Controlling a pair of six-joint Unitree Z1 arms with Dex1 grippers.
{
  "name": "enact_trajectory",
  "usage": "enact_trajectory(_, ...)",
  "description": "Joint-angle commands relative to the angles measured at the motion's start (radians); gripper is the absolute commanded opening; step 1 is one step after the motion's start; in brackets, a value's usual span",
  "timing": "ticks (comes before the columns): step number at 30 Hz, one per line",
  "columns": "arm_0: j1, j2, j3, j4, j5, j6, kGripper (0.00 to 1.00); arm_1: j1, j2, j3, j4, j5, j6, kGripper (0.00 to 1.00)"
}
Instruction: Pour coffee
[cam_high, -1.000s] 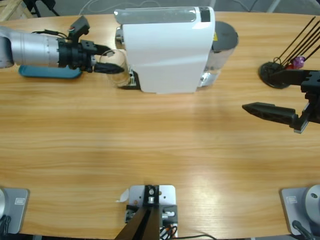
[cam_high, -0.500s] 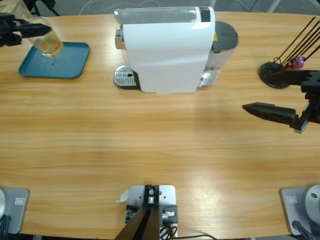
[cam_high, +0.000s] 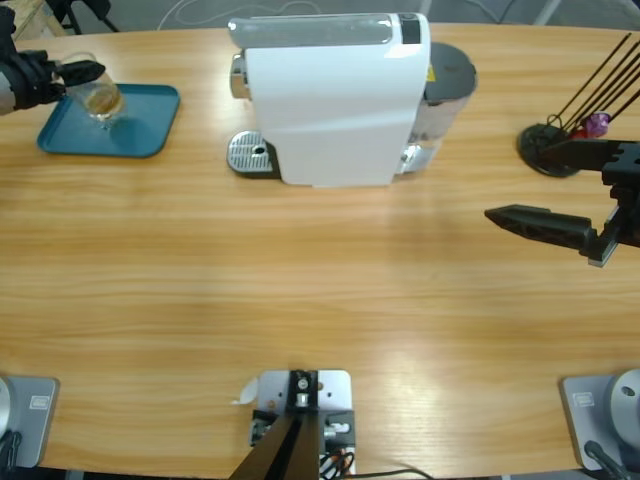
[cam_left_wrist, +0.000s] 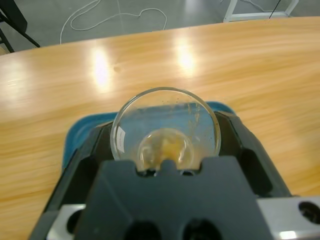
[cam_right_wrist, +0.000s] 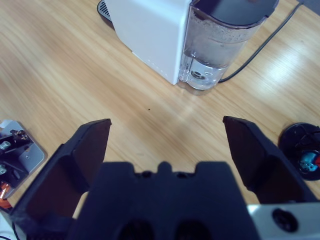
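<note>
My left gripper (cam_high: 72, 74) is at the table's far left, shut on a clear glass (cam_high: 100, 98) over the teal tray (cam_high: 145, 128). In the left wrist view I look down into the glass (cam_left_wrist: 165, 107) held between the jaws of the left gripper (cam_left_wrist: 165, 137). A shallow pale brown layer of coffee (cam_left_wrist: 169, 149) lies at its bottom. Whether the glass touches the tray (cam_left_wrist: 75, 142) I cannot tell. My right gripper (cam_high: 530, 185) hangs open over bare wood at the right, nothing between its jaws (cam_right_wrist: 167, 125).
The white coffee machine (cam_high: 335, 100) stands at the back middle, its metal drip plate (cam_high: 250, 153) bare, its water tank (cam_right_wrist: 220, 45) on the right. A black capsule stand (cam_high: 548, 142) with thin rods is at the far right, close to the right gripper.
The left arm carried the glass from the machine's drip plate out to the far left. There it went from tilted at the tray's edge to more upright over the tray. The right arm stayed still.
</note>
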Motion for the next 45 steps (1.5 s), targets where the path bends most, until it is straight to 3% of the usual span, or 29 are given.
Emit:
enact_trajectory(1,-0.014,0.08,0.089,-0.152,0.055,-0.015,0.0,0.011,0.002,0.032,0.005,-0.004,0.002,0.982)
enact_trajectory(8,-0.017,0.113,0.115,-0.182,0.043,-0.012,0.0,0.011,0.001,0.032,0.007,-0.004,0.002,0.982)
enact_trajectory(9,-0.017,0.121,0.118,-0.188,0.032,-0.012,0.041,0.011,0.0,0.032,0.007,-0.004,0.002,0.982)
enact_trajectory(10,-0.018,0.127,0.119,-0.19,0.026,-0.014,0.602,0.011,-0.001,0.032,0.008,-0.004,0.002,0.982)
enact_trajectory(11,-0.02,0.127,0.122,-0.192,0.018,-0.014,0.952,0.011,-0.001,0.032,0.008,-0.004,0.002,0.982)
enact_trajectory(12,-0.02,0.122,0.129,-0.203,0.003,-0.013,0.99,0.011,0.0,0.031,0.008,-0.004,0.002,0.982)
enact_trajectory(22,0.018,-0.063,0.186,-0.247,0.034,-0.019,1.0,0.011,-0.015,0.034,0.011,-0.009,0.002,0.982)
enact_trajectory(24,0.023,-0.167,0.19,-0.2,0.041,-0.021,1.0,0.011,-0.018,0.033,0.013,-0.009,0.002,0.982)
enact_trajectory(26,0.008,-0.323,0.159,0.006,0.143,-0.027,1.0,0.011,-0.023,0.032,0.013,-0.01,0.002,0.982)
enact_trajectory(28,-0.038,-0.472,0.063,0.356,0.219,-0.035,1.0,0.011,-0.024,0.031,0.013,-0.01,0.002,0.982)
enact_trajectory(30,-0.121,-0.558,0.007,0.582,0.217,-0.035,1.0,0.011,-0.034,0.031,0.011,-0.011,0.002,0.982)
enact_trajectory(37,-0.438,-0.683,0.055,0.68,0.045,-0.055,1.0,0.011,-0.058,0.036,0.009,-0.059,0.007,0.982)
enact_trajectory(40,-0.471,-0.749,0.094,0.678,-0.038,-0.055,0.998,0.011,-0.03,0.044,0.007,-0.074,0.008,0.982)
enact_trajectory(45,-0.491,-0.813,0.083,0.802,-0.118,-0.046,1.0,0.011,-0.024,0.06,-0.018,-0.104,0.006,0.994)
